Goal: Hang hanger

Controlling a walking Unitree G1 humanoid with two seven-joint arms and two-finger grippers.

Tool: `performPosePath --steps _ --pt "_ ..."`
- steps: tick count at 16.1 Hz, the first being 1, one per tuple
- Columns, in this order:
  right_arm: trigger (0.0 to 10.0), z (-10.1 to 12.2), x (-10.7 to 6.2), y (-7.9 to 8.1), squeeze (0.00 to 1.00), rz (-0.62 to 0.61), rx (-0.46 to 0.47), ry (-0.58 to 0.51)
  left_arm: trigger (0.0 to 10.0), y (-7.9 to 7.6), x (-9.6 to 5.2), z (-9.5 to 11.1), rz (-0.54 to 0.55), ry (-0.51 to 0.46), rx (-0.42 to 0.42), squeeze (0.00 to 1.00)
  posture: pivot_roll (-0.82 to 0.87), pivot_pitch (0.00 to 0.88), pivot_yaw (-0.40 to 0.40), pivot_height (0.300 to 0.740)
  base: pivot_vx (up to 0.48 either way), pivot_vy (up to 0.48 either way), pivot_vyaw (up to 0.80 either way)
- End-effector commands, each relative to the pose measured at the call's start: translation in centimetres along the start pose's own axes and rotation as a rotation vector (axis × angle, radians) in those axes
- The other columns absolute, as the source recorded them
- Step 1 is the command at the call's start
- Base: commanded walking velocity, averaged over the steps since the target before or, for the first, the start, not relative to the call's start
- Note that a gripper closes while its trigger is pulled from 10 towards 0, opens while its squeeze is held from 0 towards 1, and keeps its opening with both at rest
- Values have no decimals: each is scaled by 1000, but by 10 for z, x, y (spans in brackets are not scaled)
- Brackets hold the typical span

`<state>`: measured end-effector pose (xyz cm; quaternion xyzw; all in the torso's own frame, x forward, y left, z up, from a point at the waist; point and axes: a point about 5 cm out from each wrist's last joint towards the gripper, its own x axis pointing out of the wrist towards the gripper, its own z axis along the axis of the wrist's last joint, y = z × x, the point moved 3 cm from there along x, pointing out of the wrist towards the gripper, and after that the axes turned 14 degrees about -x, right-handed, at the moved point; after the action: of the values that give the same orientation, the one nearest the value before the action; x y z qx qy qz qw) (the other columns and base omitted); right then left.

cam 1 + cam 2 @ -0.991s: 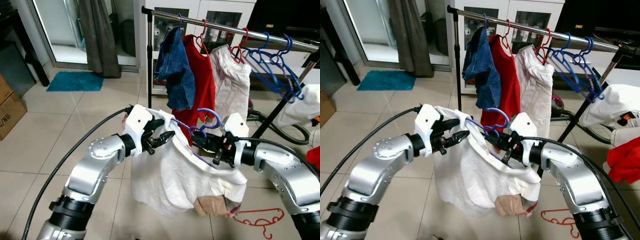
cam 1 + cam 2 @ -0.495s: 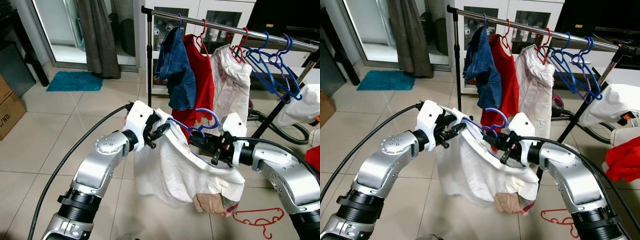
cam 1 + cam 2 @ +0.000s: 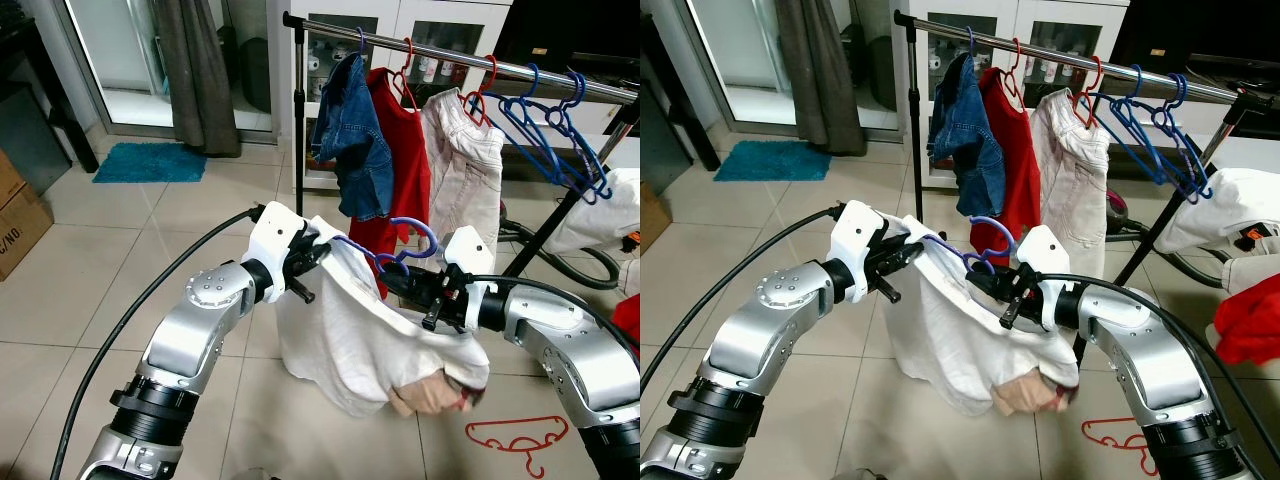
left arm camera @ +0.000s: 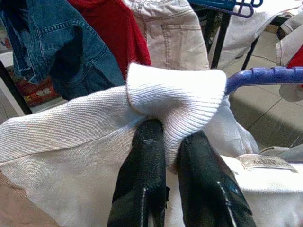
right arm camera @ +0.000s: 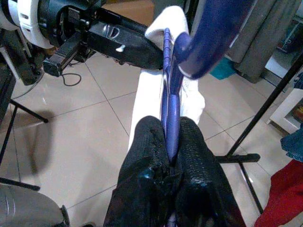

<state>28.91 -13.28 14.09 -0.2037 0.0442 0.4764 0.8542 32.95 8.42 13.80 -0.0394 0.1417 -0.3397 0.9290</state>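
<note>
Since a second ago my left arm has barely moved, and the white shirt's lower hem has bunched up toward the right forearm instead of hanging long.

My left gripper (image 4: 163, 156) is clamped on a folded ribbed edge of the white shirt (image 3: 350, 340), with the cloth wrapped over the fingertips. My right gripper (image 5: 171, 142) is pinched tight on the blue hanger (image 3: 405, 245), gripping its wire just below the hook. So the hanger sits between my two grippers, partly threaded into the shirt, with its hook standing up just above the right gripper and well short of the clothes rail (image 3: 450, 55) beyond.

I judge the shirt soft, light and floppy; it will slide off the hanger arm if I let the collar go slack. The hanger looks stiff but thin, so it could twist in the fingers. I would keep the hold near the hook, where it steers best.

From the left wrist view I can see how the ribbed cloth folds around the fingers and where the hanger's blue arm comes out beside it, which the head views blur together. From the head views I get the rail, the denim jacket (image 3: 352, 140), the red shirt (image 3: 405, 150) and the empty blue hangers (image 3: 555, 125) on it, plus a red hanger (image 3: 515, 435) on the floor below my right arm.
</note>
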Motion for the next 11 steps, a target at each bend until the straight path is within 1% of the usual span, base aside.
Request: performPosePath --steps 1,3,4,7,8,9,11 --pt "10000 9 1 -2 0 12 -41 -23 0 2 0 7 3 -6 16 0 38 0 6 740 0 0 0" --pt "10000 7 2 0 0 30 -64 1 0 3 -2 14 -6 -6 37 0 37 0 5 740 0 0 0" --pt "10000 3 1 2 0 44 -85 26 0 4 -4 19 -13 6 69 0 37 0 5 740 0 0 0" --pt "10000 -3 -1 6 0 77 -123 70 0 10 -10 32 -17 52 130 0 38 0 4 740 0 0 0" --pt "10000 -2 -1 11 0 115 -138 66 0 15 -14 38 -15 84 169 0 40 0 2 740 0 0 0" --pt "10000 0 0 16 0 148 -150 58 0 18 -15 39 -13 108 181 0 40 0 3 740 0 0 0" --pt "10000 -1 0 21 0 184 -172 72 0 18 -15 38 -24 132 191 0 36 0 5 740 0 0 0"
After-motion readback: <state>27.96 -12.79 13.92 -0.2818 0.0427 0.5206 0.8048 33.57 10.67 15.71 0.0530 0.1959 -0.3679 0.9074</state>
